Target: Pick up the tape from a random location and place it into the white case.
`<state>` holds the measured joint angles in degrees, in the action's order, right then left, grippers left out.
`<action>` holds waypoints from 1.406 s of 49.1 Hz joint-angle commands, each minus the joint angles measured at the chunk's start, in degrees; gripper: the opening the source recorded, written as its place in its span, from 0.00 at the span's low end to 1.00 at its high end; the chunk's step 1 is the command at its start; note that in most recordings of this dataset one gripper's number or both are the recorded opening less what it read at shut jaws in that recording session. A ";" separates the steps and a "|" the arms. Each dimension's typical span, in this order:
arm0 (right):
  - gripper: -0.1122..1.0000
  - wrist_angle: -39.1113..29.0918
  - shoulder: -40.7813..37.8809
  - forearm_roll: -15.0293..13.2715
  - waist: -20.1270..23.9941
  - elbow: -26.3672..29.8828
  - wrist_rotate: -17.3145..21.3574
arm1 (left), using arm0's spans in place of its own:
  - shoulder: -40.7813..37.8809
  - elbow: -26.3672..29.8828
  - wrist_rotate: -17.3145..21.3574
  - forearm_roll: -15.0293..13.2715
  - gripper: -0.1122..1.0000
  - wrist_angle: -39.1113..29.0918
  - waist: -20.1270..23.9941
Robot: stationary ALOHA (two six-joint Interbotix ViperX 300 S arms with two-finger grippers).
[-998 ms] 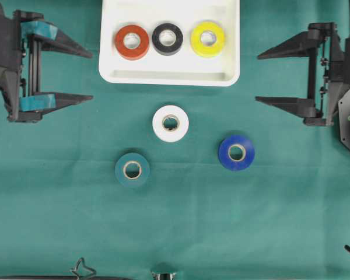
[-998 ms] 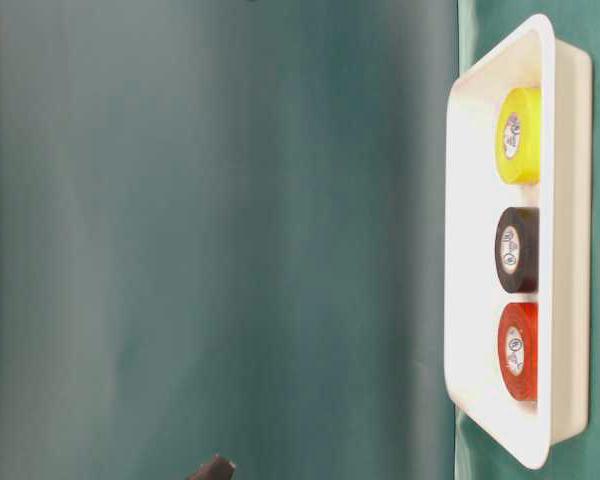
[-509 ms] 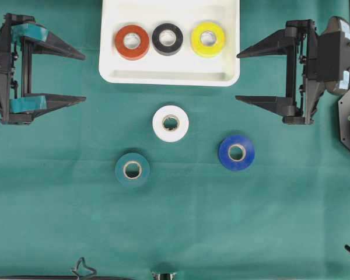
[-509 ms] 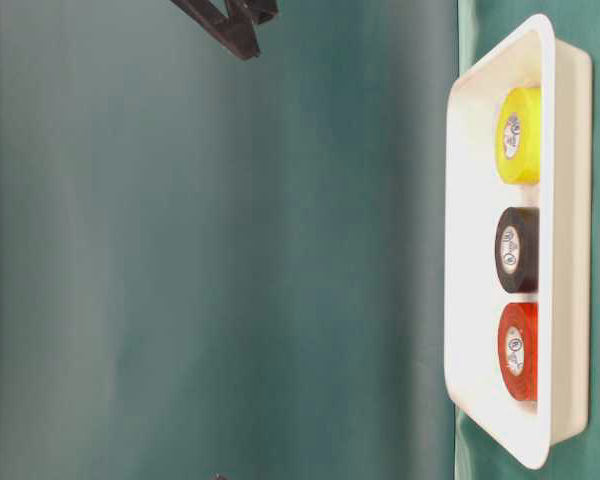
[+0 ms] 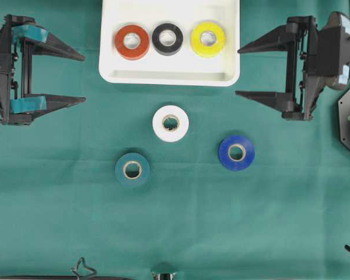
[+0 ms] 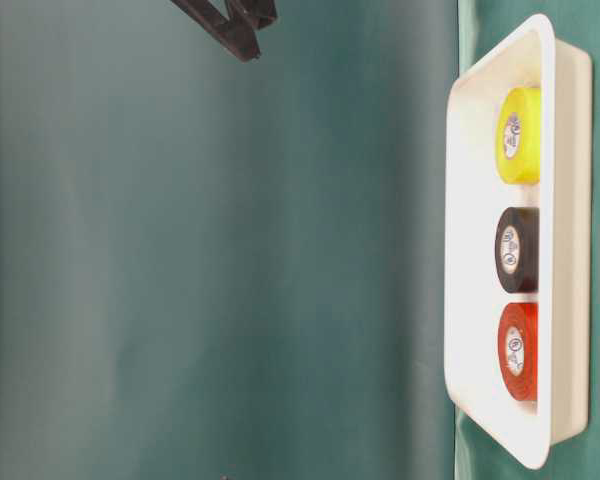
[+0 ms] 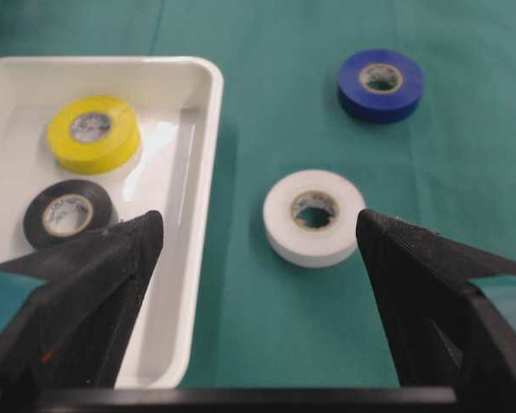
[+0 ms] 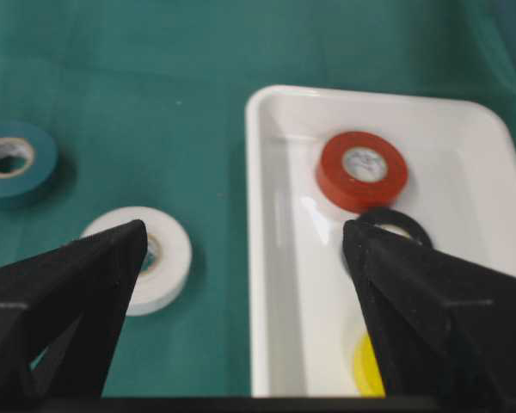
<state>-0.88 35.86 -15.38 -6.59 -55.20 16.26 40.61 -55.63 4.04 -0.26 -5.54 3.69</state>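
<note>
Over the last second the right gripper (image 5: 239,71) has moved in beside the white case (image 5: 169,77), the left gripper (image 5: 81,77) has drawn back from it, both with fingers apart and empty, so no tape is yet taken.

Glossy white plastic case (image 5: 169,77) on matt green cloth (image 5: 181,221)

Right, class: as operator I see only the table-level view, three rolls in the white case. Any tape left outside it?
Observer: Yes, three on the green cloth: a white roll, a teal roll, a blue roll.
Operator: Which lies nearest the case?
Observer: The white roll, just off the white case at its long rim.
Operator: Either gripper holding anything?
Observer: No; left gripper and right gripper both stand open, empty.
</note>
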 commanded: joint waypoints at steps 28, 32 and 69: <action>0.91 -1.76 3.60 0.09 -1.85 0.09 0.26 | 0.18 0.53 -0.09 -0.09 0.97 0.53 -0.18; 0.91 -1.76 3.78 0.09 -1.85 -0.18 0.35 | 0.18 0.53 -0.09 -0.09 0.97 0.53 -0.18; 0.91 -1.76 3.87 0.44 -0.88 -0.97 0.70 | 0.18 0.44 -0.09 -0.09 0.97 0.35 -0.18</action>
<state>-3.08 39.55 -15.21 -8.17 -56.87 16.79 40.61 -55.81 4.04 -0.35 -5.54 3.69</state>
